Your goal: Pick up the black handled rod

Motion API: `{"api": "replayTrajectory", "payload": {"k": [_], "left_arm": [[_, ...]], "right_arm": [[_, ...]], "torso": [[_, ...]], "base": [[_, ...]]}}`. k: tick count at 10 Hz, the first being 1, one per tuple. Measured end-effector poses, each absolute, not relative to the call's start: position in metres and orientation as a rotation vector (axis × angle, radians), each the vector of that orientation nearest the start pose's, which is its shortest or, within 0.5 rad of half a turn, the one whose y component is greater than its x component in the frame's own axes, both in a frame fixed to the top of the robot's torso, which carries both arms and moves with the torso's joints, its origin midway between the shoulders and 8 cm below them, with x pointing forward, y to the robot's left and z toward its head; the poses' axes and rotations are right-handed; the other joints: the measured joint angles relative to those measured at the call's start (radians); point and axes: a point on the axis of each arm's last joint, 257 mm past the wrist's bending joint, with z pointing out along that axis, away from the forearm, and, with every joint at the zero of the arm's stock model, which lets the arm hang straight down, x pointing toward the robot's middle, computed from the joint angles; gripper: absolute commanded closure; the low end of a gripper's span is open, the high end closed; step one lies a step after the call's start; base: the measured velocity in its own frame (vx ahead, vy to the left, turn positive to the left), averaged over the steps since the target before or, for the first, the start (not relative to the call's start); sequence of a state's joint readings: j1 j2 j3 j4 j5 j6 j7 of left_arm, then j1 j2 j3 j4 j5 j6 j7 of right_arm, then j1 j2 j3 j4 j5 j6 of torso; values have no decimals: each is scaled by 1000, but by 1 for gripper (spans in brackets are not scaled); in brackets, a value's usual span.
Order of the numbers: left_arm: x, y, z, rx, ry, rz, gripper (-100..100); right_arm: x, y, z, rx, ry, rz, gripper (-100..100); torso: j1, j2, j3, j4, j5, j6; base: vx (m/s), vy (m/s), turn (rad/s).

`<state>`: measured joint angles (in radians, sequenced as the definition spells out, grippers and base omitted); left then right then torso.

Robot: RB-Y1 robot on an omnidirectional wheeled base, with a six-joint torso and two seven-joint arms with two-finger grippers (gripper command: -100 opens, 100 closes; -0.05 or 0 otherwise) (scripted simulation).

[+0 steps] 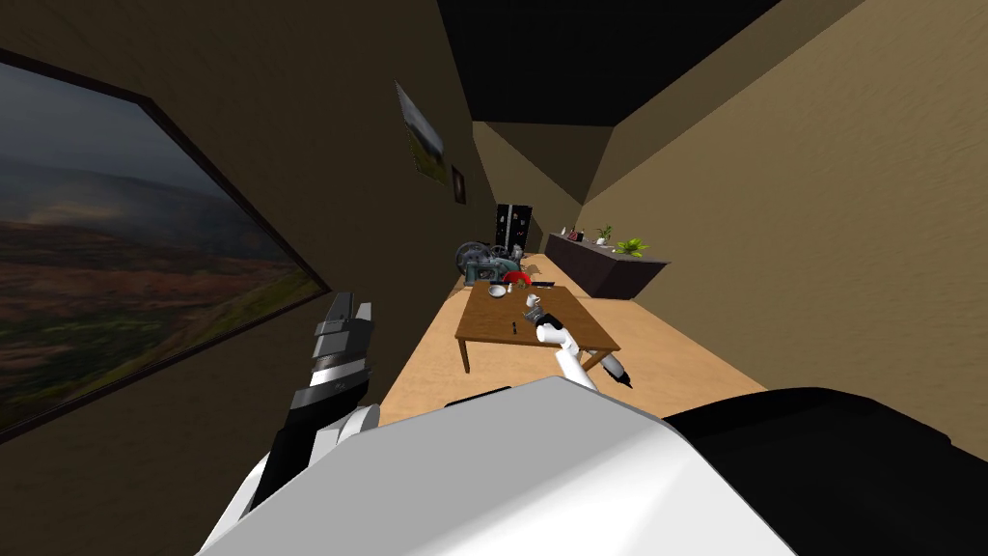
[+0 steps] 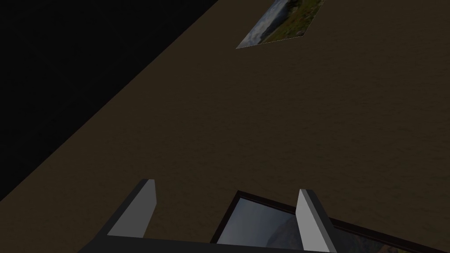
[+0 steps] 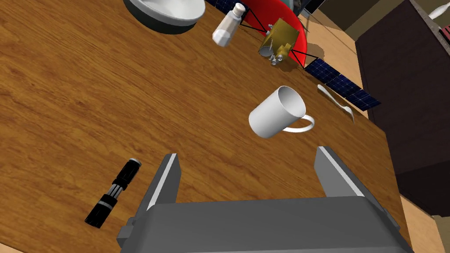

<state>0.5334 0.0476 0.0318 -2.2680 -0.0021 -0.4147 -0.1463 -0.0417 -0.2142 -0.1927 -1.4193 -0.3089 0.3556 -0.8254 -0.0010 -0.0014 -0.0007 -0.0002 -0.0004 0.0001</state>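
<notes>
On the near part of the wooden table (image 3: 66, 88), the black handled rod (image 3: 113, 192) is shown lying flat. It lies just to the left of the right gripper (image 3: 247, 153), outside its fingers and untouched. That gripper is held over the tabletop with its fingers spread wide. A white mug (image 3: 277, 112) is seen farther off, and beyond it a gold satellite model (image 3: 277, 41), a white bottle (image 3: 227, 27) and a bowl (image 3: 165, 13). The left gripper (image 2: 226, 185) is raised near the left wall, its fingers likewise spread.
</notes>
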Motion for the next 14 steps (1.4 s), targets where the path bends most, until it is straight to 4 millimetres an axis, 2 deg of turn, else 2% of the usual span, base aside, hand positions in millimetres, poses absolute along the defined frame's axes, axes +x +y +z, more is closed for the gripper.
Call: {"api": "replayTrajectory", "payload": {"k": [2,7,14], "left_arm": [[355,294,-8,-656,775,-1093,0],[355,294,-8,-656,775,-1093,0],[355,294,-8,-656,775,-1093,0]], "right_arm": [[520,-381,-365,-2998,-609,-1708,-100],[507,-375,-410,-3018,-393,-1441,-100],[487,-351,-466,-3001,-103,-1054,-100]], "torso": [[0,-1,0,0,0,0],[1,-1,-1,0,0,0],[3,-2,-2,-1,1,0]], "base": [[26,-12,6],[32,-5,4],[45,9,2]]}}
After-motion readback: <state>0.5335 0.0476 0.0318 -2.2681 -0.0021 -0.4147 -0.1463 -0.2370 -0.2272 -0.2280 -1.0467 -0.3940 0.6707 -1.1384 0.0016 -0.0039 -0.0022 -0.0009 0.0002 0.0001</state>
